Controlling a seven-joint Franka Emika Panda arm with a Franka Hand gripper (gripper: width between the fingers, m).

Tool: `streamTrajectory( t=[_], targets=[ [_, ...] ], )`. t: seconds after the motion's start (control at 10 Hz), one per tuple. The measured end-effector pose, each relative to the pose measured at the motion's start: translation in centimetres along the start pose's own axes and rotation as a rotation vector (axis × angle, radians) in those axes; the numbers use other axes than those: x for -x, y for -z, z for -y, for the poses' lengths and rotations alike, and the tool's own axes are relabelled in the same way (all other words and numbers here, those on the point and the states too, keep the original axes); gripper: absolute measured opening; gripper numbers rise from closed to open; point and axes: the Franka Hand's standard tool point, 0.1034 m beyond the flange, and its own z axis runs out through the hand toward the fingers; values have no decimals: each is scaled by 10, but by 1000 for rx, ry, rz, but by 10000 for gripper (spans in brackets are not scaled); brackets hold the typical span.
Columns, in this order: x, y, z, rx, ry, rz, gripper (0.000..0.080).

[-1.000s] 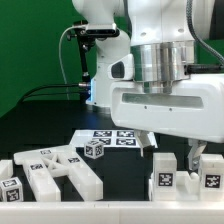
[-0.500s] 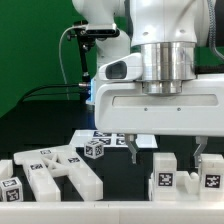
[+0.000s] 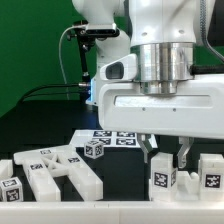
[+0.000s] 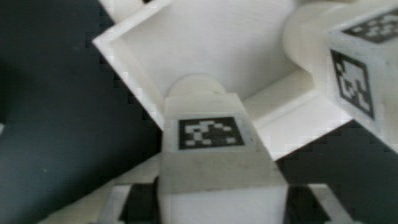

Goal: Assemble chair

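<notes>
If the claw [image 3: 166,157] bites with the upright chair part [image 3: 162,180] off-centre, one finger lands first and shoves it. The part stands in the white seat piece, so it can tip or twist before the second pad arrives. The cause would be a small lateral offset: in the exterior view the part looks nearer one finger than the other, though that may be the angle.

Second risk: a neighbouring upright part [image 3: 210,172] stands just beside the claw's outer finger, apart from it but near. Any sideways drift on a lift could clip it and knock it over.

Third: the fingers reach only the top of the part, so a loose hold could let it swing or slip out when raised.

Claw state: jaws drawn in on either flank of the part, straddling it. Wrist view shows it, tagged and round-ended, running straight in between the fingers. Whether the pads actually press it — cannot tell from these shots.

Position: the part is directly under the claw, between the fingers, upright, base in the white seat piece. The loose chair parts [image 3: 55,172] lie well off to one side of the claw. The small tagged cube [image 3: 94,150] and marker board [image 3: 118,137] sit beyond it — none in the way.
</notes>
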Motion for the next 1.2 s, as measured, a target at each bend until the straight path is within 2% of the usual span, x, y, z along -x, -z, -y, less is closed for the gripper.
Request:
streamTrajectory(
  t=[0.3, 0.5, 0.7, 0.8, 0.9, 1.1, 1.2],
  targets=[
    [1, 2, 1, 16, -606, 24, 282],
    [2, 3, 2, -5, -927, 66, 282],
    [2, 3, 2, -4, -1080, 73, 284],
    [2, 3, 2, -2, -1091, 72, 286],
    [3, 2, 2, -1, -992, 69, 286],
    [5, 1, 1, -2, -764, 67, 601],
    [4, 2, 3, -4, -508, 58, 635]
  ],
)
